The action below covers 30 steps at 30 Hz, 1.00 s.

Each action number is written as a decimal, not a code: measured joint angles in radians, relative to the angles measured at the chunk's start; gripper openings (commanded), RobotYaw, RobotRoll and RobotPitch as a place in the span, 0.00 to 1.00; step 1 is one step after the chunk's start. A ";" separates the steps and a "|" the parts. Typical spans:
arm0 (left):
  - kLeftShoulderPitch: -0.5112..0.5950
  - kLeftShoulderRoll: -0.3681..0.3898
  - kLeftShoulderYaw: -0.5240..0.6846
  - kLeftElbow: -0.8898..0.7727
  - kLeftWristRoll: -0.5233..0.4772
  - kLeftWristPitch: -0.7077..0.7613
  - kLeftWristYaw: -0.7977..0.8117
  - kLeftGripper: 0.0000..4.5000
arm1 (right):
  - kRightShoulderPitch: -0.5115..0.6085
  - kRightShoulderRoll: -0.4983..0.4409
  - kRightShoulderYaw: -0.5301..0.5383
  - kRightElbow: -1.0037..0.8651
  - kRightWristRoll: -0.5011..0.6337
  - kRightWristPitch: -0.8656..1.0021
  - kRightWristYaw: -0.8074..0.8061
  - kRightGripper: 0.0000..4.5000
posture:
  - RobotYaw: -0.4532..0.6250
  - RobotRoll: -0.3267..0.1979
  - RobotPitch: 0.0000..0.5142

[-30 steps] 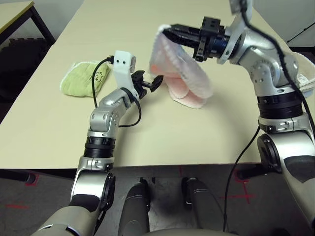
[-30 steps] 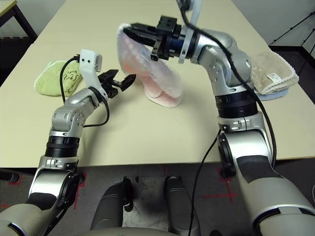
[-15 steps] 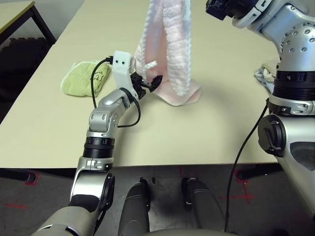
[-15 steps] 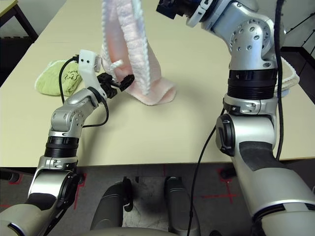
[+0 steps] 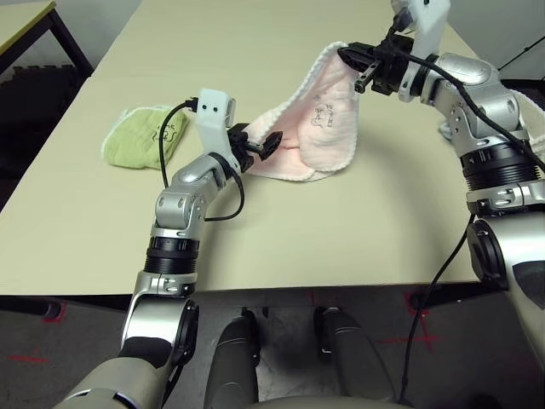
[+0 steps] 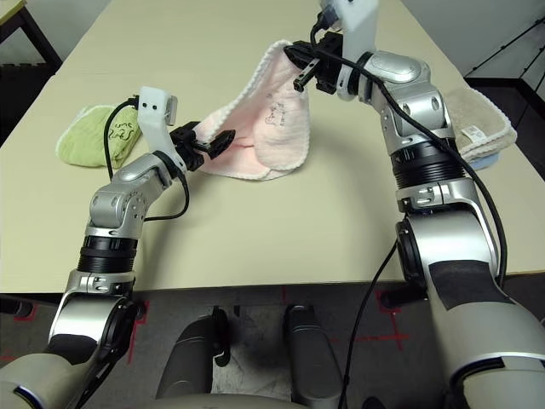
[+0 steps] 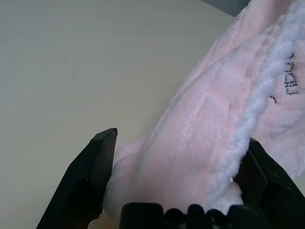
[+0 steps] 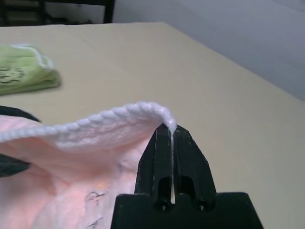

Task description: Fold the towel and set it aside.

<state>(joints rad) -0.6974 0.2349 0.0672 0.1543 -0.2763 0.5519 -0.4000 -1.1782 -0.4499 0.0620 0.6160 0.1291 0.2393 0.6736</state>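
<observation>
Right pincer (image 5: 347,56) lower, towel (image 5: 317,136) pinched

The towel (image 5: 319,136) is pale pink terry with a white trimmed edge and a small dark grey embroidered motif on its raised face. The worktop (image 5: 255,34) is plain pale beige, with no pattern. A light green towel (image 5: 136,136) lies on it, marked with dark embroidery. At the far right edge sit a beige towel (image 6: 477,119) and, under it, a sliver of a light blue one (image 6: 481,159). Both hands, left (image 5: 260,146) and right (image 5: 356,61), have black fingers; the forearms are silver. The left wrist carries a white mount. The floor is dark grey with red marks.
</observation>
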 measured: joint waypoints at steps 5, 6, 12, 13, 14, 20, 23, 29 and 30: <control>0.014 0.014 -0.001 -0.006 0.003 0.000 0.000 1.00 | -0.061 0.007 -0.027 0.091 -0.032 -0.077 -0.078 0.00 | 0.31 0.62 0.34; 0.018 0.017 -0.002 -0.007 0.004 0.000 0.000 1.00 | -0.069 0.007 -0.036 0.101 -0.032 -0.090 -0.089 0.00 | 0.30 0.62 0.35; 0.051 0.054 -0.028 0.024 0.055 -0.015 0.006 1.00 | -0.096 0.018 -0.076 0.128 -0.026 -0.137 -0.098 0.00 | 0.29 0.62 0.36; 0.054 0.054 -0.033 0.027 0.062 -0.022 0.006 1.00 | -0.096 0.018 -0.076 0.128 -0.025 -0.137 -0.096 0.00 | 0.29 0.62 0.36; 0.056 0.052 -0.038 0.031 0.064 -0.030 0.005 1.00 | -0.096 0.020 -0.076 0.128 -0.025 -0.137 -0.090 0.00 | 0.29 0.62 0.36; 0.063 0.023 -0.056 0.077 0.094 -0.073 0.022 1.00 | -0.096 0.025 -0.077 0.118 -0.014 -0.137 -0.070 0.00 | 0.28 0.62 0.36; 0.062 0.033 -0.079 0.106 0.141 -0.089 0.040 1.00 | -0.096 0.024 -0.078 0.118 -0.010 -0.139 -0.068 0.00 | 0.28 0.62 0.36; 0.057 0.105 -0.087 0.175 0.230 -0.123 0.091 1.00 | -0.096 -0.001 -0.090 0.118 -0.010 -0.153 -0.069 0.00 | 0.28 0.62 0.36; 0.057 0.115 -0.085 0.177 0.240 -0.129 0.100 1.00 | -0.096 -0.003 -0.092 0.118 -0.010 -0.154 -0.069 0.00 | 0.28 0.62 0.36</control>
<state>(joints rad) -0.6403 0.3504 -0.0182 0.3310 -0.0366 0.4227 -0.2997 -1.2743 -0.4531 -0.0296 0.7339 0.1190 0.0854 0.6051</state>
